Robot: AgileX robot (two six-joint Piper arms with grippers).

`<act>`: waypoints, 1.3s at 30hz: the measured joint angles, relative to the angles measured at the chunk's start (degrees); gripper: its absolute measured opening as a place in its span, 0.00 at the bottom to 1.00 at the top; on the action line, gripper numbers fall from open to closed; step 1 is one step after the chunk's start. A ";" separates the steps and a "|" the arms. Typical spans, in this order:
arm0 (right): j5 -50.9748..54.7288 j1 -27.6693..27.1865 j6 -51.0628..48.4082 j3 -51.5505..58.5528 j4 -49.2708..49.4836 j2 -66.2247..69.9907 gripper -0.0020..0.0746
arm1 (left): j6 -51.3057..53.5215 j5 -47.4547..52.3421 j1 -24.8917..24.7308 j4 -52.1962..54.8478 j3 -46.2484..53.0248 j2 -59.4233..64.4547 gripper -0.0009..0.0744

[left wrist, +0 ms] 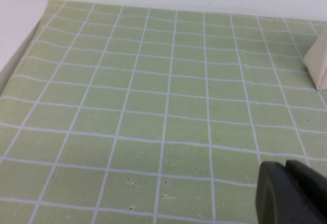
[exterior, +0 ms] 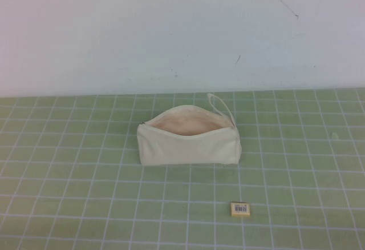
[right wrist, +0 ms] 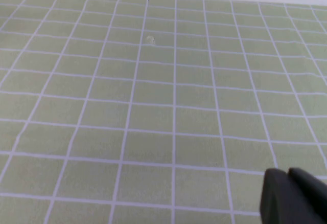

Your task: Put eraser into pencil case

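Looking down on the desk (exterior: 68, 193) from the high view, we see one pencil case (exterior: 188, 141) standing near the middle of the green mat, a cream fabric pouch, roughly rectangular with soft rounded corners. Its zip mouth gapes upward, showing a beige lining (exterior: 185, 125), and we see nothing lying inside it. A thin loop strap (exterior: 222, 106) curls from its right end toward the white wall (exterior: 171, 27) behind.

We count one eraser (exterior: 240, 209), a tiny pale-yellow rectangular block with a white barcode label on its top face. It lies flat on the mat, in front of the pouch and a little to the right, well apart from it and outside it.

The mat itself looks matte and slightly worn, ruled with thin white lines into a grid of squares.

Neither arm shows in the high view. In the left wrist view, a dark part of the left tool (left wrist: 291, 193) sits in the corner above bare mat, with one corner of the pouch (left wrist: 318, 65) at the frame's edge. In the right wrist view, a dark part of the right tool (right wrist: 291, 196) likewise hangs over bare grid. Both tools are set closed, held above the mat; neither touches the eraser or the pouch.
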 joint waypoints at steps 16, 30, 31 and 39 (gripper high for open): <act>0.00 0.00 0.00 0.00 0.00 0.00 0.02 | 0.00 0.00 0.00 0.00 0.00 0.00 0.01; 0.00 0.00 0.00 0.00 1.19 0.00 0.02 | 0.00 0.00 0.00 0.00 0.00 0.00 0.01; 0.00 0.00 0.00 0.00 2.89 0.00 0.02 | 0.00 0.00 0.00 0.00 0.00 0.00 0.01; 0.00 0.00 9.05 0.19 40.38 0.00 0.02 | 0.00 0.00 0.00 0.00 0.00 0.00 0.01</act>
